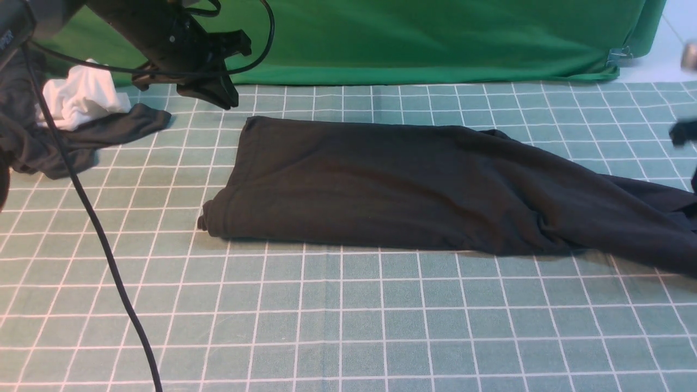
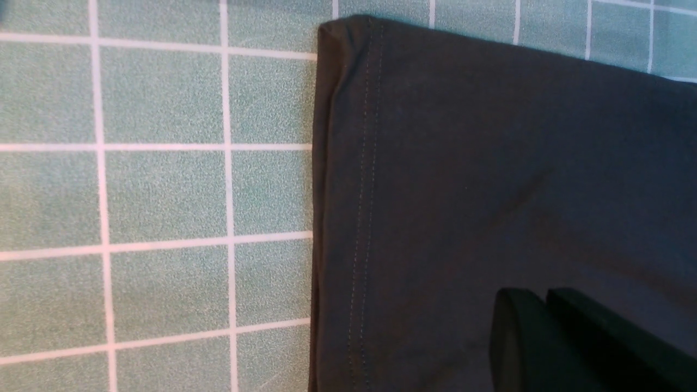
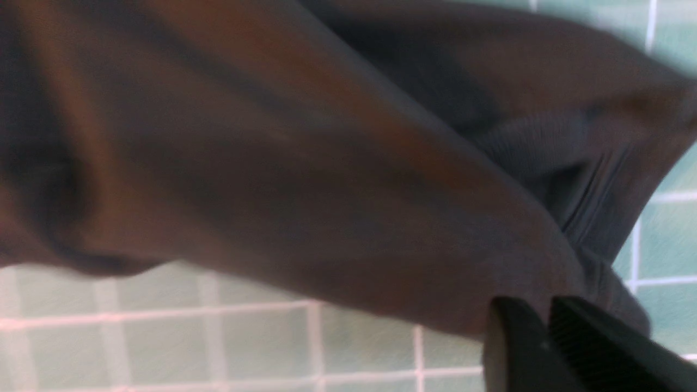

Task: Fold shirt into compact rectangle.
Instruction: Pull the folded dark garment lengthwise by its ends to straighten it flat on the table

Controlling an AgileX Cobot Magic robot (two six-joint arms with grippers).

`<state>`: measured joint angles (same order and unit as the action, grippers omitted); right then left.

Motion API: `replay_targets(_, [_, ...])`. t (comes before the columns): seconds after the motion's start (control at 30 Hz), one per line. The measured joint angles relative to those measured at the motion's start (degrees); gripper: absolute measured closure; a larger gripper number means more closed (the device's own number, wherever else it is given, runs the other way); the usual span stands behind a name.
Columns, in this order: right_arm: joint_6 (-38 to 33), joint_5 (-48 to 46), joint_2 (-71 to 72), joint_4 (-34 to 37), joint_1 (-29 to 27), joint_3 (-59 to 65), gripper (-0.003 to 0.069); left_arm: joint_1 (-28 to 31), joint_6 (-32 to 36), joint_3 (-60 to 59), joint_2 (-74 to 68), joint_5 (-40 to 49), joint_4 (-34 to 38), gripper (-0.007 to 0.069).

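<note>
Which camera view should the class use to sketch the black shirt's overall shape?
The front view: the shirt lies as a long folded band, only its right end cut off by the picture's edge. The left wrist view shows just its stitched hem corner; the right wrist view shows blurred, bunched folds.

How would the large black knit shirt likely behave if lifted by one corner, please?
Probably floppy: the large black knit shirt lies in soft wrinkles, so a lifted corner would likely sag. Its folded layers, visible at the hemmed edge, may slip apart.
</note>
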<state>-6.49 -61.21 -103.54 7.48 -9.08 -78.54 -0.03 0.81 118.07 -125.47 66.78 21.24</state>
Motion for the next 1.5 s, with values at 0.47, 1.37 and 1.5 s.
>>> replay_targets(0.47, [-0.09,14.11,-5.36,-1.17,-2.88,11.7,0.0414,0.0,0.41,0.0,0.0,-0.63,0.01,0.0612])
replay_targets(1.37, [-2.06,11.44,-7.35,-5.7,-2.88,8.07,0.0578,0.0,0.83,0.0,0.0,-0.81,-0.01,0.0612])
replay_targets(1.5, [-1.96,7.33,-6.14,-7.96,-2.88,5.81,0.0582,0.0,0.83,0.0,0.0,-0.81,-0.01,0.0612])
